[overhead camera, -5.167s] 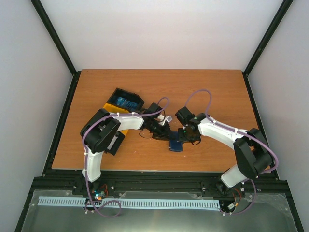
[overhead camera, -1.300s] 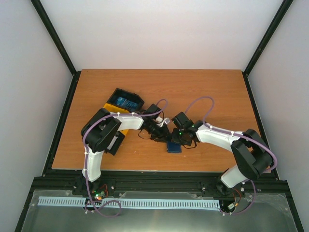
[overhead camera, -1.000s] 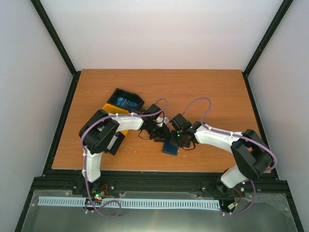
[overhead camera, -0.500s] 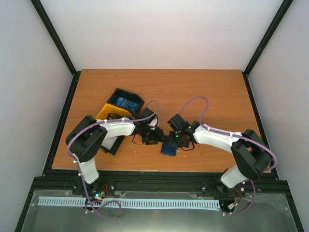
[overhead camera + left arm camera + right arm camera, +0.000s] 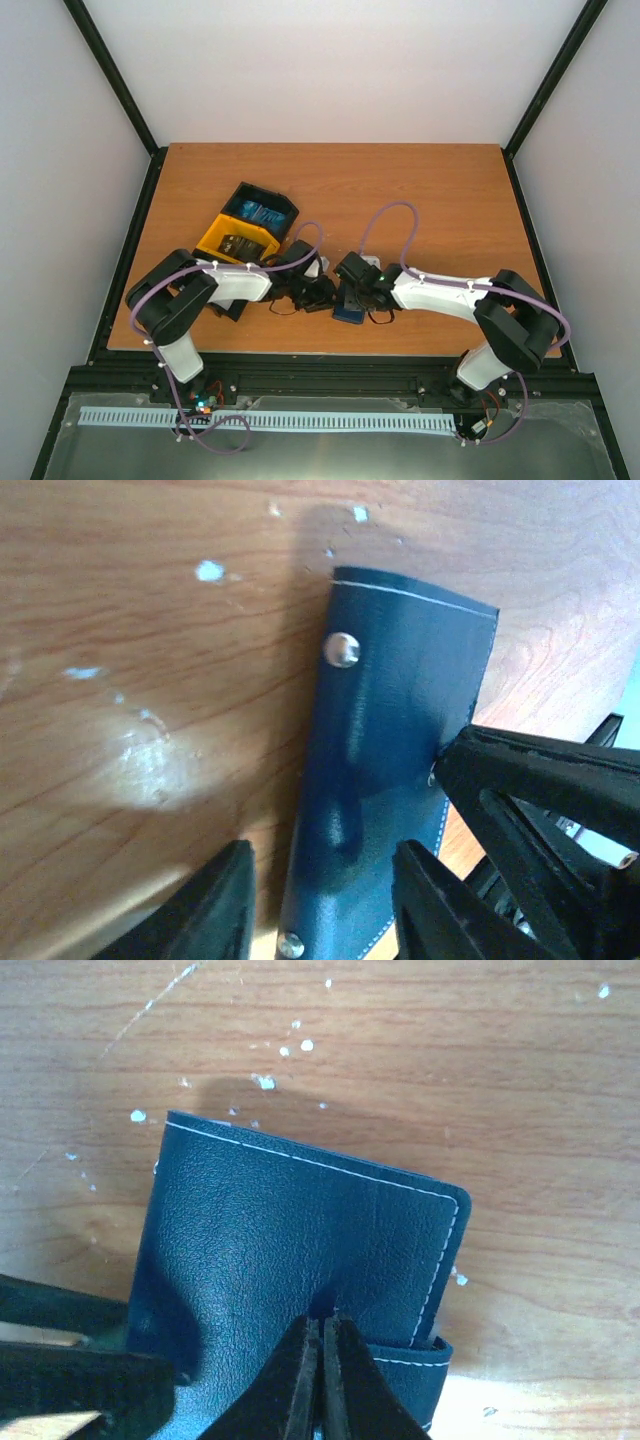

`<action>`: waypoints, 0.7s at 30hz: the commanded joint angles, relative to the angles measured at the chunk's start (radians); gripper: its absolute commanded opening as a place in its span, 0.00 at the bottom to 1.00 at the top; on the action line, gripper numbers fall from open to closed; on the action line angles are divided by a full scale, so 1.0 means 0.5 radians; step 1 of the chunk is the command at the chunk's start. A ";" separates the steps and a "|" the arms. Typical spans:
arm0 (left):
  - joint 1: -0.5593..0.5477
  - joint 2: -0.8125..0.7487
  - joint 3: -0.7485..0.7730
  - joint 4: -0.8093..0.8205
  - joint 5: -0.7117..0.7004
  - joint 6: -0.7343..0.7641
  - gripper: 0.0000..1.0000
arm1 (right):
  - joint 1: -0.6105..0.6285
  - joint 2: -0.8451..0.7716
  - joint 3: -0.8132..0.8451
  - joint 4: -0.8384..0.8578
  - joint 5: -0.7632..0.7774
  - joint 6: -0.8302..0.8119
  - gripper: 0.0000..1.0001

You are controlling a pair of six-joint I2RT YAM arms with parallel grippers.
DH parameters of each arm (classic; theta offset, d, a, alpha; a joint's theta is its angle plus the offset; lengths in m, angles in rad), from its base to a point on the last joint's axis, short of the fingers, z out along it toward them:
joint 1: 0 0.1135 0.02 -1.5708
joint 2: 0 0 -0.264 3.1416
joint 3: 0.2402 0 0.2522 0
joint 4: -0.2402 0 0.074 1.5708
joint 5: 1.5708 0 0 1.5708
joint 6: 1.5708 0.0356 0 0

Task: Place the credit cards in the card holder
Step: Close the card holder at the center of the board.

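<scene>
Two end effectors meet at your card holder point(image 5: 290, 1230), folded flat on the bench point(image 5: 420, 190) near the front edge. Right end effector point(image 5: 322, 1320): fingers closed together, tips pressed on the cover. Left end effector point(image 5: 325, 855): partly open, straddling the holder's end, clamping nothing. Cover shows white stitching and metal snaps point(image 5: 342, 649). Credit cards point(image 5: 262, 213) sit in the tray point(image 5: 212, 238), far-left of the holder.

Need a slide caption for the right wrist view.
Right gripper, fingers shut, tips resting on the navy card holder lying on the wooden table.
</scene>
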 commanded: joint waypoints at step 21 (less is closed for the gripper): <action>-0.082 0.058 -0.306 0.489 -0.250 -0.049 0.29 | 0.207 -0.158 -0.248 0.372 0.720 0.318 0.03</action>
